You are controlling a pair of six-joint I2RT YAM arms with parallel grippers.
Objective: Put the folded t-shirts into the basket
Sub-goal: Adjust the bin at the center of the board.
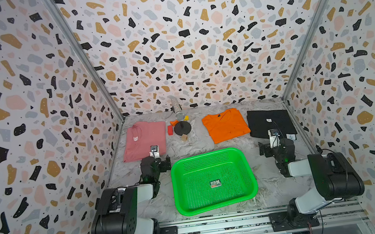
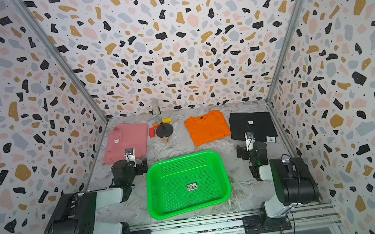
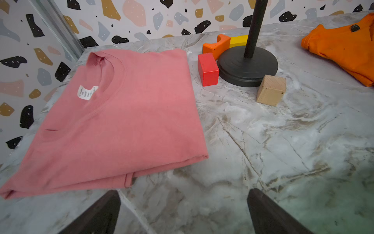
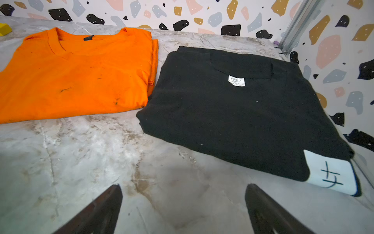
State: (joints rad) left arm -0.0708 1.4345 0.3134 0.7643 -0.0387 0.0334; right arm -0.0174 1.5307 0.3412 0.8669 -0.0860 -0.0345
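**Shirts lie on the counter, outside the basket**

All three folded shirts rest flat along the far side of the counter. The pink shirt is at the left, near the left wall, with its white neck label showing. The orange shirt lies right of centre. The black shirt is just beside it, next to the right wall, and a white tag with a pen mark sits at its near corner.

Between the pink and orange shirts stands a black stand. A red block, an orange block, a yellow block and a wooden cube lie close around its base.

The green basket sits at the near centre, between the two arms, with only a sticker on its bottom.

The left gripper is open, its jaws spread wide over bare counter just short of the pink shirt's near edge. The right gripper is open too, holding nothing, over bare counter just short of the black shirt.
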